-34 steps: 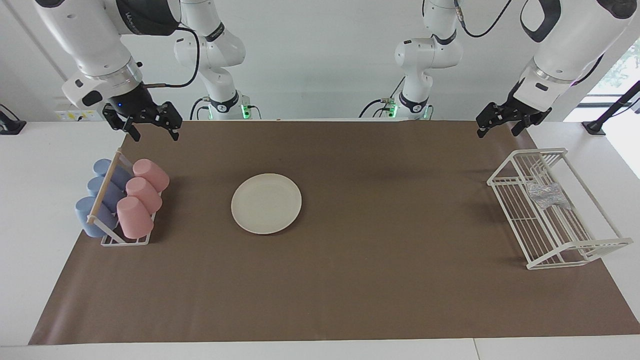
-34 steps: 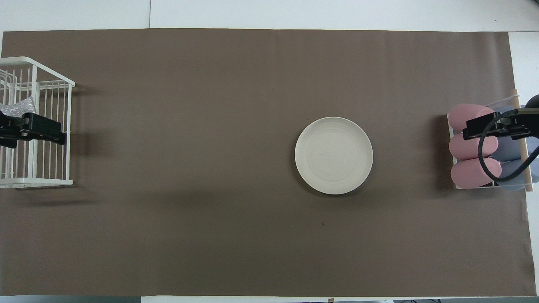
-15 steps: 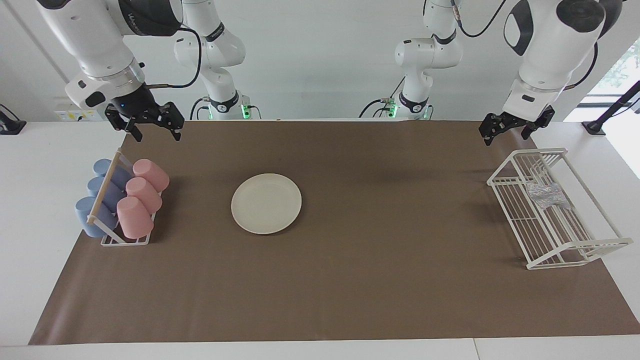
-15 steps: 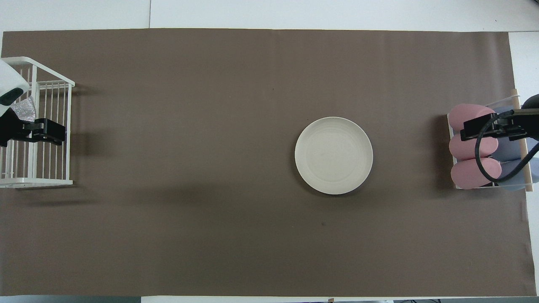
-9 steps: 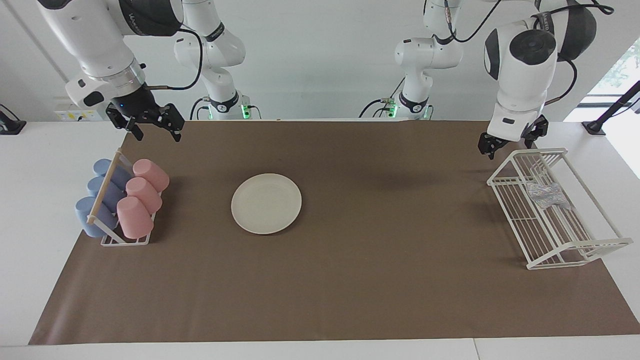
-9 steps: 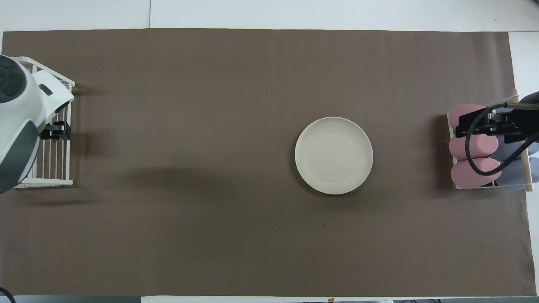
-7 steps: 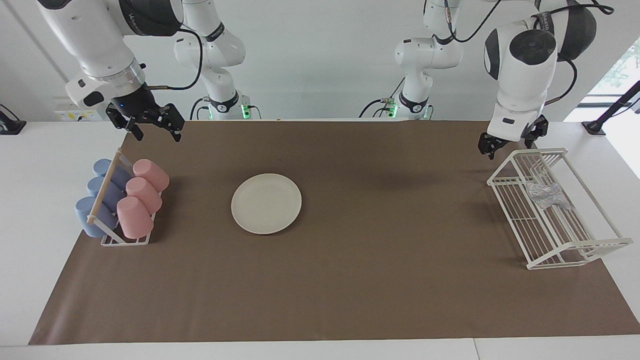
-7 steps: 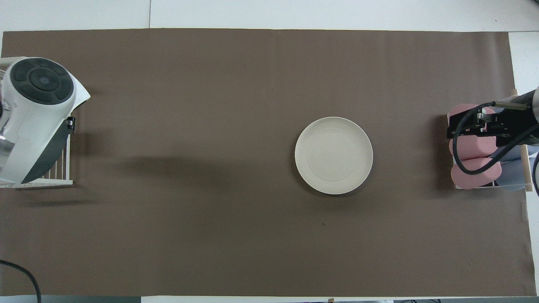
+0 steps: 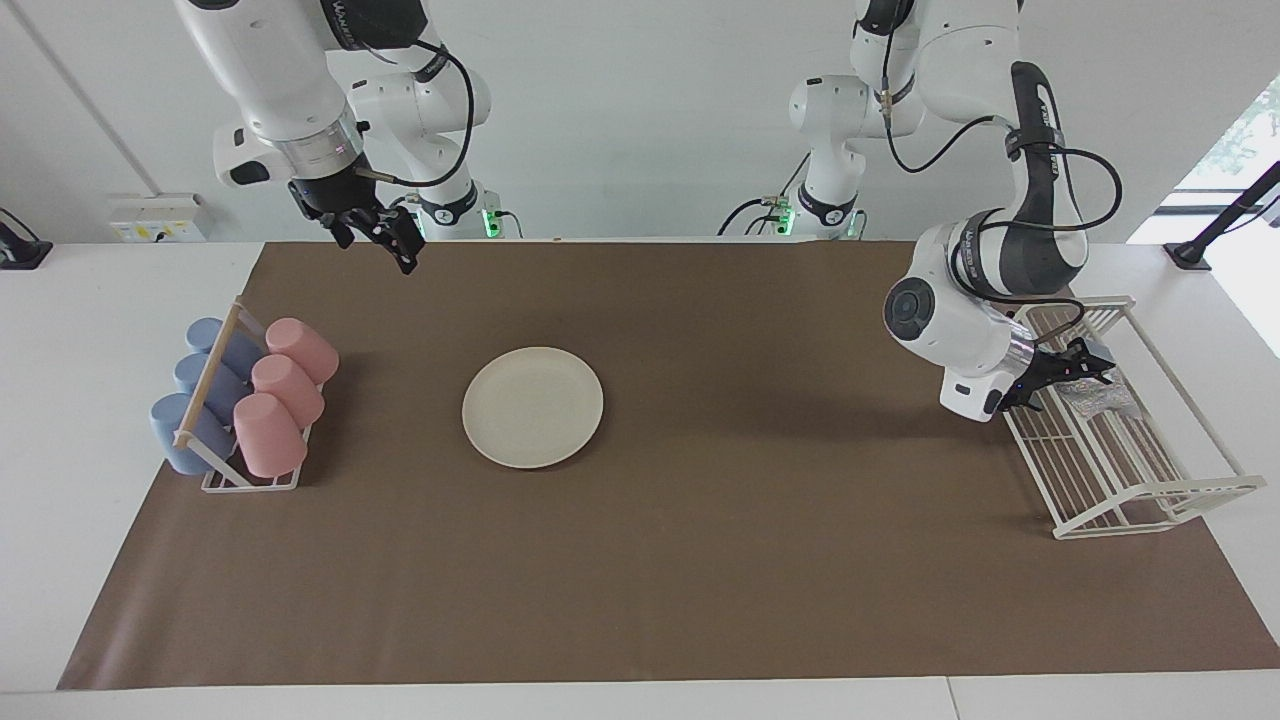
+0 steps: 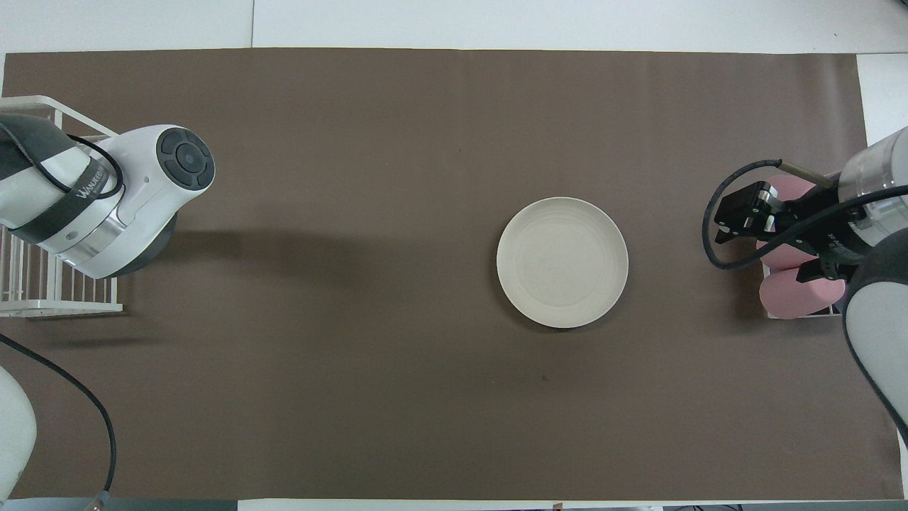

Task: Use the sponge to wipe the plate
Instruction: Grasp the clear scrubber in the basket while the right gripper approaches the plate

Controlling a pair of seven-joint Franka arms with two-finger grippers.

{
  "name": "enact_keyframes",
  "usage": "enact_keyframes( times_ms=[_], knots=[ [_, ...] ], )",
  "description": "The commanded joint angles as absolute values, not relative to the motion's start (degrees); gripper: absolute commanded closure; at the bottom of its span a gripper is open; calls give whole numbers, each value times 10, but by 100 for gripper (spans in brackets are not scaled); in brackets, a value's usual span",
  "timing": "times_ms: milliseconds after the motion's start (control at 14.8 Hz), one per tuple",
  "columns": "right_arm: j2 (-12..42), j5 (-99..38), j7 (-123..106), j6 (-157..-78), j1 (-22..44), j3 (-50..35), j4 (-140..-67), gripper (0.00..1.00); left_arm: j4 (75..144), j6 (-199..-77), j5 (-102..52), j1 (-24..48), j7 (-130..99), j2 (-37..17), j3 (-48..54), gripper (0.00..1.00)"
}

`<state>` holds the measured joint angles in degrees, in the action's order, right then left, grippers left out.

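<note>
Sponge [image 9: 1098, 397], one, in rack [image 9: 1150, 480]; one plate [image 9: 533, 407]; both tools open: left [image 9: 1070, 372], right [image 9: 385, 238].

White table [image 9: 80, 420], covered by brown mat [image 9: 700, 560]. On the mat: plate [image 9: 533, 407], between the grippers; cup rack [image 9: 225, 470] below right gripper [image 9: 385, 238]; wire rack [image 9: 1140, 500], apparently under left gripper [image 9: 1065, 372].

The left arm bends down at its own end of the table, wrist turned sideways, and its left gripper [image 9: 1068, 375] stands with fingers parted low over that end. The right arm hangs high, wrist angled down; the right gripper [image 9: 385, 237] is parted too, above its own end of the table.
</note>
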<state>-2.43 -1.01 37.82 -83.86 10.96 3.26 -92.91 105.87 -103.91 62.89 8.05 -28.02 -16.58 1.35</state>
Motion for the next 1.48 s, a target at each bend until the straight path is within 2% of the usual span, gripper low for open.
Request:
enact_keyframes(
  times_ms=[0,135,472,944,1079,1281,1416],
  knots=[
    [-26,-12,457,-830,120,26,-923,0,1049,-1035,638,80,-283,-165,10,0],
    [-32,-12,511,-831,124,17,-930,0,1049,-1035,637,80,-285,-165,10,18],
    [-38,-13,578,-837,128,11,-941,0,1049,-1036,636,81,-294,-165,11,99],
    [-40,-13,674,-846,128,-29,-942,0,1005,-1031,580,82,-286,-158,12,100],
    [-40,-14,709,-849,132,-36,-940,0,936,-987,500,83,-272,-158,13,100],
    [-36,-82,758,-865,123,-33,-937,0,809,-877,300,83,-219,-160,12,100],
    [-31,-76,778,-893,127,-33,-924,0,771,-839,164,80,-219,-149,5,100]
  ],
)
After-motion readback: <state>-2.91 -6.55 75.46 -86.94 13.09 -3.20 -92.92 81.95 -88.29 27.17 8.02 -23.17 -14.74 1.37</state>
